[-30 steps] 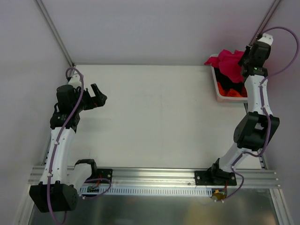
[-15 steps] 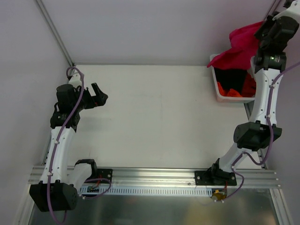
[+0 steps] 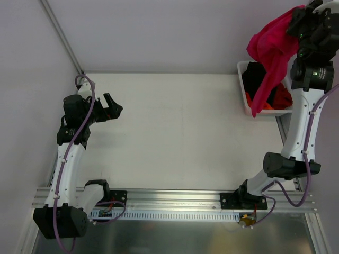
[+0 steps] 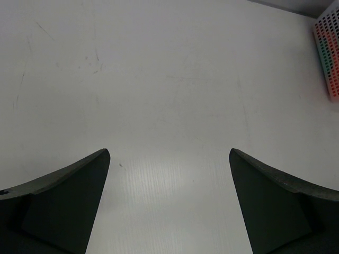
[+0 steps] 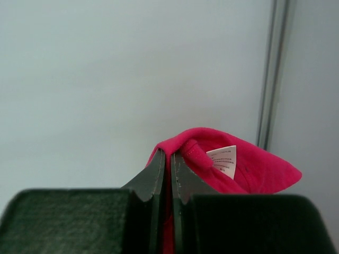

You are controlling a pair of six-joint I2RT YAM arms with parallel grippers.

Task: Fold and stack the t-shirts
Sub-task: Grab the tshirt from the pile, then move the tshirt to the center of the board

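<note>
Top view: the pink shirt [image 3: 270,50] hangs high at the far right corner, above the basket [image 3: 242,90]. It hangs straight down from the right tool [image 3: 297,17], so it is long from top to bottom. Its low end falls in front of the basket, and I cannot tell if it touches anything there. A black shirt [image 3: 255,76] and an orange shirt [image 3: 283,99] lie in the basket.

The right tool is pinched tight on the top of the pink shirt. From the right wrist, the right tool [image 5: 170,161] has pink cloth squeezed between its tips, with a small white tag [image 5: 222,161] just beside them.

The bare desk [image 3: 175,132] lies to the left of the shirt, so I think the shirt must go that way next. The left tool [image 3: 112,108] is wide open, holds nothing, and is well apart from the shirt, at the far left. The right arm is much nearer.

The shirt is bunched up. I cannot make out its sleeves or neck. The right tool is partly cut off at the top edge.
</note>
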